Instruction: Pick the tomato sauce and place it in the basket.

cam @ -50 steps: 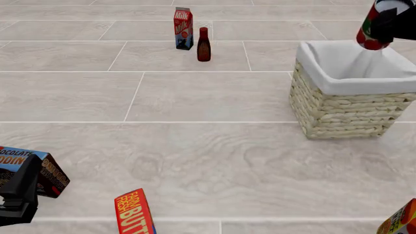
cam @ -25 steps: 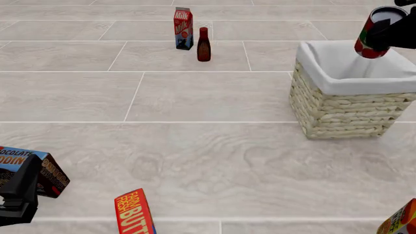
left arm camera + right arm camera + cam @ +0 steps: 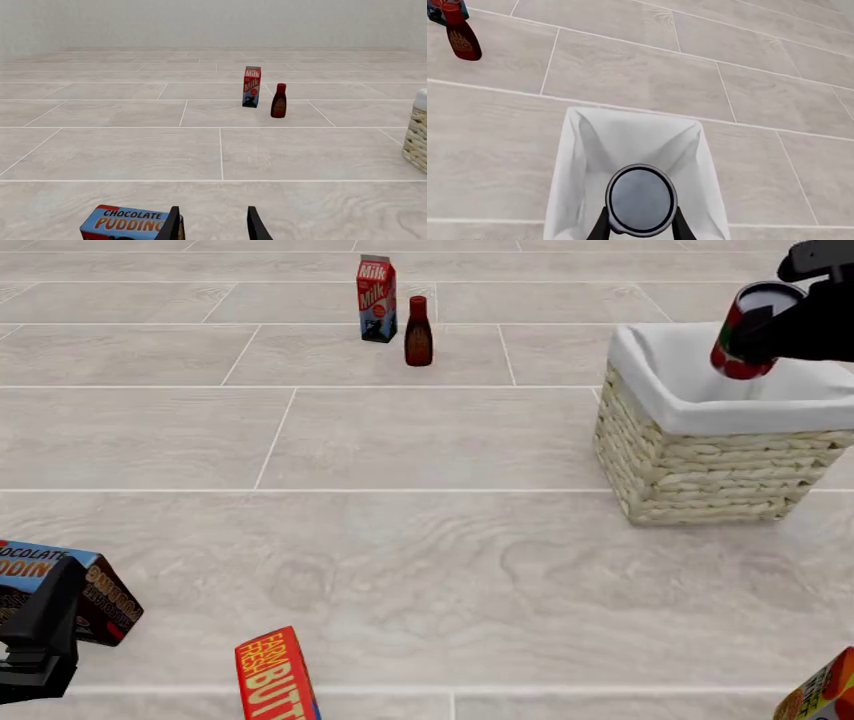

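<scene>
The tomato sauce can (image 3: 742,335), red with a dark metallic top, is tilted in my right gripper (image 3: 777,326), which is shut on it just above the open basket (image 3: 707,465), a pale wicker one with white lining. In the right wrist view the can's top (image 3: 640,199) sits between the fingers (image 3: 602,226), right over the white lining (image 3: 566,170). My left gripper (image 3: 213,229) is open and empty, low at the near left (image 3: 34,640), beside a chocolate pudding box (image 3: 127,225).
A milk carton (image 3: 376,298) and a slim dark red bottle (image 3: 418,332) stand at the far middle. The pudding box (image 3: 100,595) and a butter box (image 3: 274,675) lie near the front left. An orange carton (image 3: 821,695) is at the front right corner.
My right gripper has carried the can down and to the left, from above the basket's far right rim to over its opening. The left arm has not moved.
</scene>
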You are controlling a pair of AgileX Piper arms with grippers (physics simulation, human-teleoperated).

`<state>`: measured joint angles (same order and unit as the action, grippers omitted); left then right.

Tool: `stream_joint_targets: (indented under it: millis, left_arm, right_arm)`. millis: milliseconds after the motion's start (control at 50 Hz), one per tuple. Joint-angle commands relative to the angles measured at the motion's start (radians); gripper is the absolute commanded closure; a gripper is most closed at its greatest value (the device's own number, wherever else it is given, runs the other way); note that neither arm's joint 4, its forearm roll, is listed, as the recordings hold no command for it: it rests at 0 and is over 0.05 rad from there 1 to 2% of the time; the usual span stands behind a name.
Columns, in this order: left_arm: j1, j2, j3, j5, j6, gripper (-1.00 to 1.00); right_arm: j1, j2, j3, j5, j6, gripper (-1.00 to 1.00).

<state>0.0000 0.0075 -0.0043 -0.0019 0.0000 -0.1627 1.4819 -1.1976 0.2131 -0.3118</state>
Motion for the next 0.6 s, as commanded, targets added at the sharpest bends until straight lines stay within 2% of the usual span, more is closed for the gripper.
stream_joint_targets:
  millis: [20,600]
  left_arm:
    - [0.0,0.0,0.0,0.0,0.0,-1.0]
    - [0.0,0.0,0.0,0.0,0.0,-1.0]
  right_arm:
    - [-0.002,0.026,0.008,-0.021,0.013,1.0]
    - [-0.007,0.07,0.021,-0.05,-0.001,1.0]
